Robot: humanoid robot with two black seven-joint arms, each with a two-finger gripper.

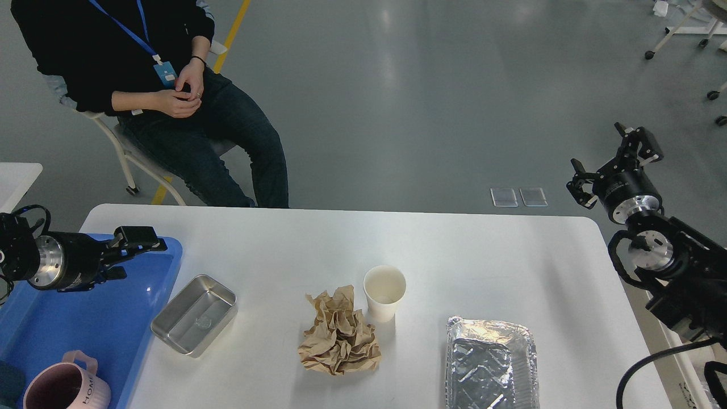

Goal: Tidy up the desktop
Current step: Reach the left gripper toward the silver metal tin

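Note:
The white desktop [483,255] fills the lower view. On it lie a crumpled brown paper [339,338], a white paper cup [384,292] standing upright just behind the paper, a small steel tin [194,314] and a foil tray [492,363] at the front right. My left gripper [136,255] hovers over the far corner of the blue tray [85,324]; it is open and empty. My right gripper [610,162] is raised beyond the desktop's far right corner, open wide and empty.
A pink mug [65,386] stands in the blue tray at the front left. A person [170,96] sits on a chair just behind the desktop's far left edge. Grey floor lies beyond the desktop.

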